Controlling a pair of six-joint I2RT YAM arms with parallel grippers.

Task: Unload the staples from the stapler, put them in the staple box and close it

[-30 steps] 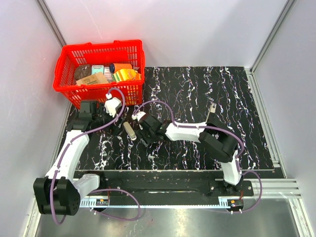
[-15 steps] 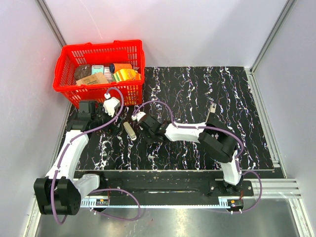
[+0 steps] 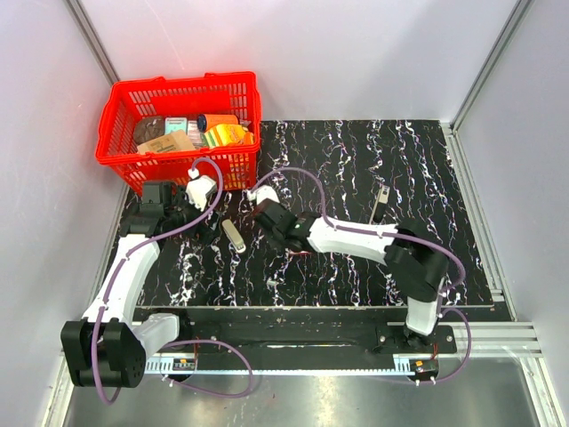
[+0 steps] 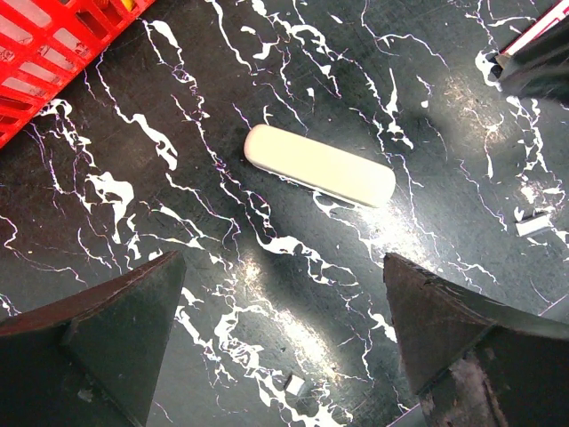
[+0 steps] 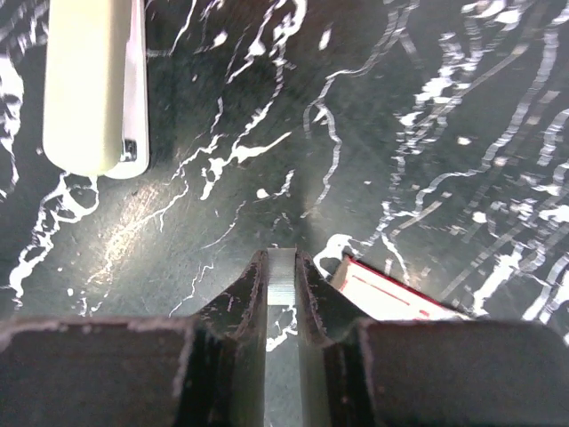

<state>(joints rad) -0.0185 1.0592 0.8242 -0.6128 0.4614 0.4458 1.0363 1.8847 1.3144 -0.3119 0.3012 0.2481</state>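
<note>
My right gripper is shut on a short silvery ribbed strip, the staples, held just above the black marbled mat. In the top view it hangs over the mat's middle left. The stapler, cream and rounded, lies between the grippers. My left gripper is open and empty over bare mat; in the top view it is near the basket.
The cream rounded stapler with a silvery side lies between the grippers. A red-and-white packet lies right of my right fingers. A red basket of goods stands at the back left. Small white bits dot the mat.
My right gripper has moved a little to the right, away from the cream stapler, and its elbow has swung right. The left arm has not moved.
</note>
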